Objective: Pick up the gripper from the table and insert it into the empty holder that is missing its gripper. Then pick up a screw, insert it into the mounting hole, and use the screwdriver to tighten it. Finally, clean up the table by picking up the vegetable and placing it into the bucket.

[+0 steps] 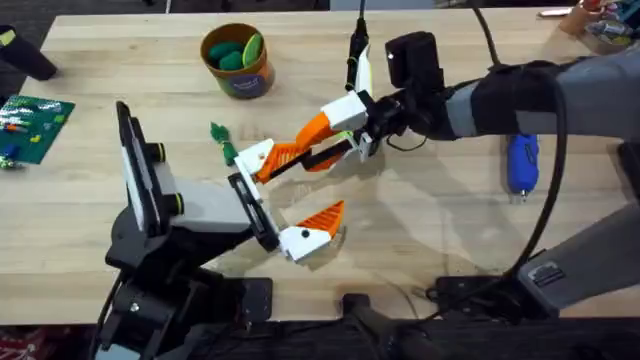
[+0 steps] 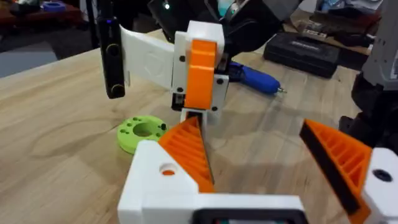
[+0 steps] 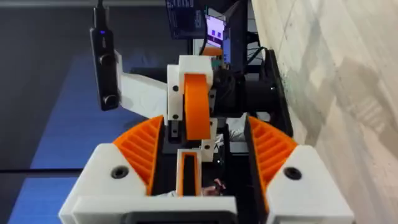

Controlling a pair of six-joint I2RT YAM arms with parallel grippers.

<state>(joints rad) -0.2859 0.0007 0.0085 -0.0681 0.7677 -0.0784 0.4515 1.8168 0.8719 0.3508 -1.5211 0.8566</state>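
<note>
**Status of work: part one apparently done, parts two and three open.**

- Orange finger point(image 2: 186, 149): seated on the white bracket point(image 2: 149, 180) of the left claw point(image 2: 249, 127), so we judge the insertion done or nearly done.
- Left claw: spread wide, both prongs carrying orange ribbed pads, nothing gripped between them.
- Right claw point(image 3: 205, 124): reached across to the bracket and open. Its two pads stand apart on either side of the newly fitted finger, with a gap on each side. We read this as straddling, not clamping.
- Mounting hole point(image 2: 166, 169): orange shows through it, so in our judgement no screw is in yet.
- Screwdriver point(image 1: 521, 165): blue, lying flat on the table point(image 1: 60, 220) at the right side, well apart from both claws and not in use.
- Green vegetable point(image 1: 222, 140): on the table just beside the bracket, not yet cleared.
- Cup point(image 1: 240, 78): upright at the far side, already holding some green pieces.

Left to do, as we judge it: fetch and place a screw, tighten it, then drop the vegetable into the cup.
</note>
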